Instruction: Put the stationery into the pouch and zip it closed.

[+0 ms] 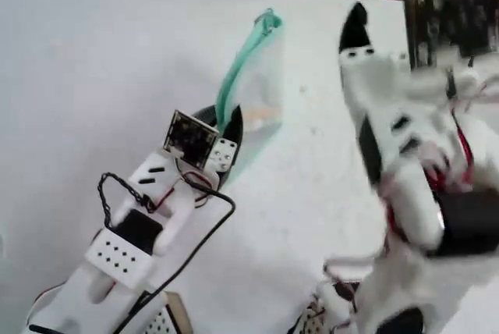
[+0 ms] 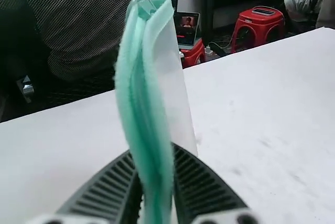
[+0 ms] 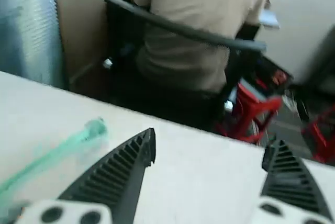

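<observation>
Pouch (image 1: 261,88): translucent milky-white body. Zip band (image 2: 144,109): mint green, fuzzy edge. Orange patch (image 1: 265,115): faint, inside pouch.
Left end effector (image 2: 152,150): black fingers (image 2: 104,187) with ribbed pattern, white housing with dark screw holes.
Right end effector (image 3: 213,140): likewise black and ribbed, white base.
Bench (image 1: 93,61): plain white, faint grey specks.
Cable (image 1: 195,244) on left arm: black.
Wires (image 1: 464,143) on right arm: red.
Stools (image 2: 259,22) behind bench: red.

The white table (image 1: 93,76) ends at a far edge, and the room beyond it is dim. A black mesh chair back (image 2: 68,30) stands close behind that edge. Red stools (image 2: 259,22) sit farther off, near a small lit screen (image 2: 187,25). A pale partition (image 3: 306,30) stands behind.
</observation>
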